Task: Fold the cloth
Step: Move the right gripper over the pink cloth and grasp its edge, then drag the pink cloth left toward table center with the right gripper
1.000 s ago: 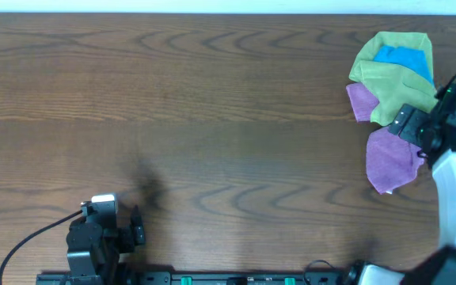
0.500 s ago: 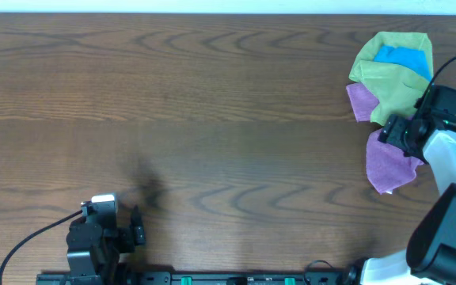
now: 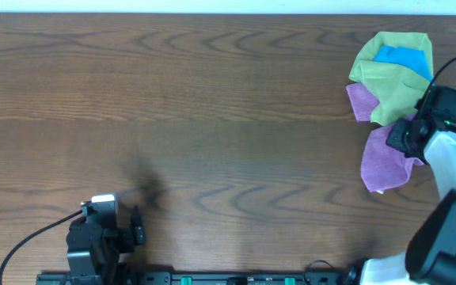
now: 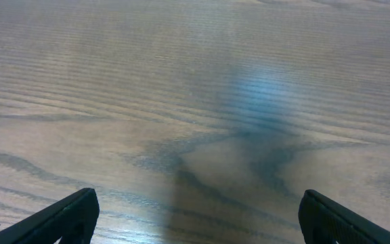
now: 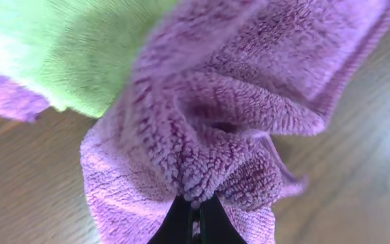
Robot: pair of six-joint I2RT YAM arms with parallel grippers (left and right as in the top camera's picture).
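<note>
right gripper (image 3: 406,136) pinching purple cloth (image 3: 382,162) at bunched edge, wide tabletop (image 3: 212,119) leftward

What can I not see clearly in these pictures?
Overhead: the green cloth hides how much of the purple cloth lies beneath; the blue cloth is partly covered too.
Overhead: the right arm covers the cloth's right edge.
Right wrist: folds mostly cover the jaws; grip depth is unclear.
</note>
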